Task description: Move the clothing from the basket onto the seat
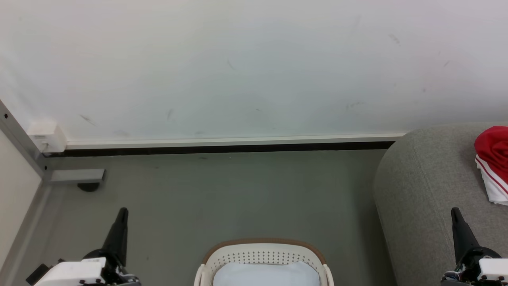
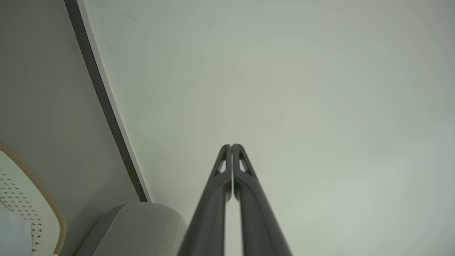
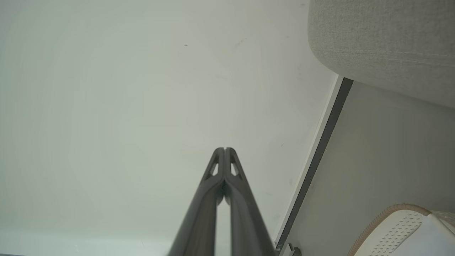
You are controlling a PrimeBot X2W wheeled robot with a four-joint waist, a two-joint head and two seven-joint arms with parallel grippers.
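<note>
Red clothing (image 1: 493,159) with white stripe trim lies on the grey seat (image 1: 424,186) at the right edge of the head view. The white perforated basket (image 1: 262,254) with a brown rim stands on the floor at the bottom centre, with a pale white-blue pad (image 1: 266,275) inside it. My left gripper (image 1: 123,211) is shut and empty at the lower left, well left of the basket. My right gripper (image 1: 454,211) is shut and empty at the lower right, in front of the seat. Both wrist views show the fingers pressed together, left gripper (image 2: 231,145) and right gripper (image 3: 224,149), pointing at the wall.
A white wall (image 1: 254,67) with a dark skirting strip (image 1: 222,149) runs across ahead. A metal frame post and foot (image 1: 75,175) stand at the left, with a small white box (image 1: 47,137) on the wall. Grey floor (image 1: 238,198) lies between basket and wall.
</note>
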